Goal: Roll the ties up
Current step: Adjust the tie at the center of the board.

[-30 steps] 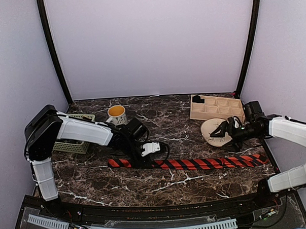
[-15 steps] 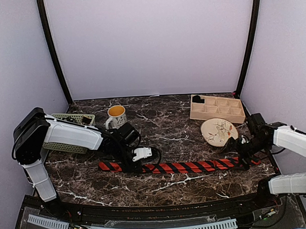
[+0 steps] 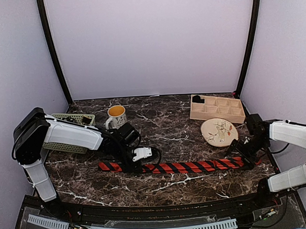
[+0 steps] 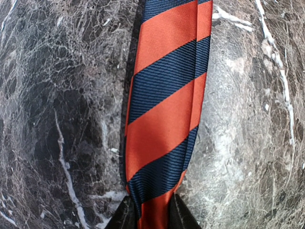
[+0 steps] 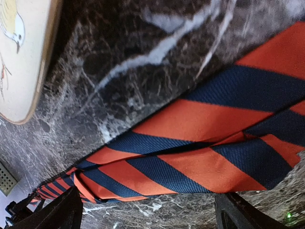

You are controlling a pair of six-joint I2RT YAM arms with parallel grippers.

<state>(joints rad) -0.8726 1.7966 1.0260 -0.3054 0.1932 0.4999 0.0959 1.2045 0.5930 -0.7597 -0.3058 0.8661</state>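
Observation:
One of the ties [image 3: 191, 166], orange-red with dark diagonal stripes, lies stretched flat across the marble table's front half. My left gripper [image 3: 131, 165] presses down near its left part. In the left wrist view the tie [image 4: 164, 109] runs straight away from the left gripper [image 4: 152, 219], whose dark fingers [image 4: 125, 217] pinch the bunched fabric. My right gripper [image 3: 244, 155] hovers over the tie's right end. In the right wrist view the folded wide end of the tie [image 5: 200, 143] lies between the widely spread fingers [image 5: 62, 212] of the right gripper [image 5: 150, 207], untouched.
A pale plate [image 3: 219, 131] with a bird drawing lies just behind the right gripper, its edge showing in the right wrist view as the plate [image 5: 19, 57]. A wooden compartment box [image 3: 216, 108] stands at back right. A mug [image 3: 116, 115] and a green basket [image 3: 70, 145] stand behind the left arm.
The left gripper has dragged the tie to the left along the table. The right arm came forward from beside the plate and down over the tie's right end.

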